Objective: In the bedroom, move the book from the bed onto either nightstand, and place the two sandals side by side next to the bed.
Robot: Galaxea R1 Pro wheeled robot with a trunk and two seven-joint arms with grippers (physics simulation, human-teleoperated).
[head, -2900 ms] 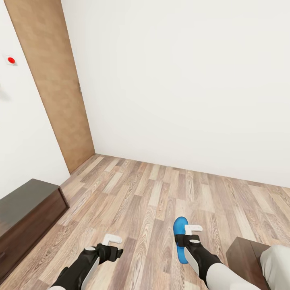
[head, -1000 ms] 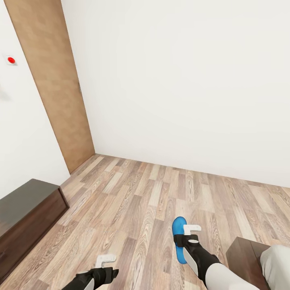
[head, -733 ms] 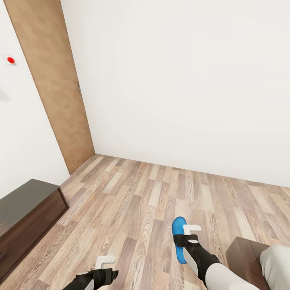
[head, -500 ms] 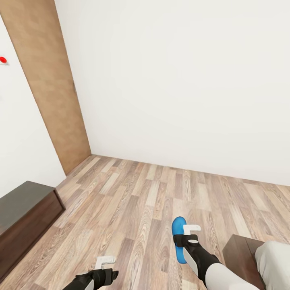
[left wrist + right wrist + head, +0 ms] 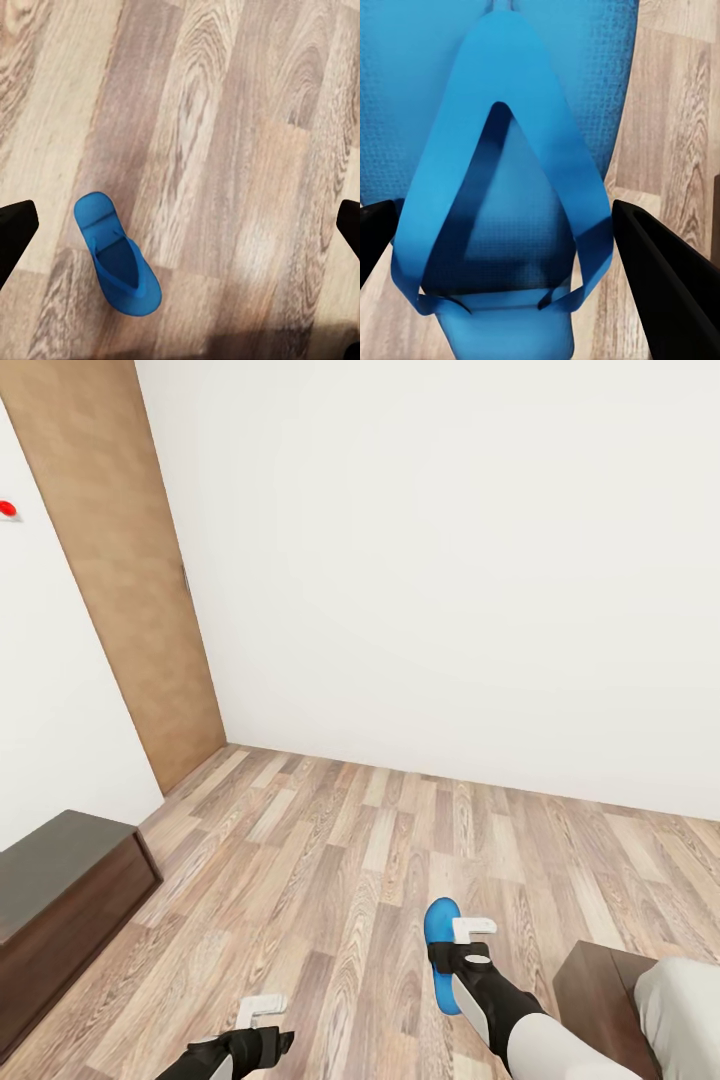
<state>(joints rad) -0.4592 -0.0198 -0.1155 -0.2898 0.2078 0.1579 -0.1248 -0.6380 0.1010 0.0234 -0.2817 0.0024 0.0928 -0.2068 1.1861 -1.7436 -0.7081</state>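
The head view has swung slightly since half a second ago. The right gripper carries one sandal, fingers clamped on it, at 6 o'clock; the left gripper, fingers spread empty, hovers over the second sandal on the floor.

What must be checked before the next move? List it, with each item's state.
1. Strap of the carried sandal lies between the right claw's fingers: ok.
2. Right claw firmly clamped on that strap: ok.
3. Left claw open with nothing in it: ok.
4. Second sandal lying flat on the wood floor below the left claw: ok.
5. Two sandals side by side: not ok, one is at the right claw and the other lies alone.
6. Book on a nightstand: cannot tell.
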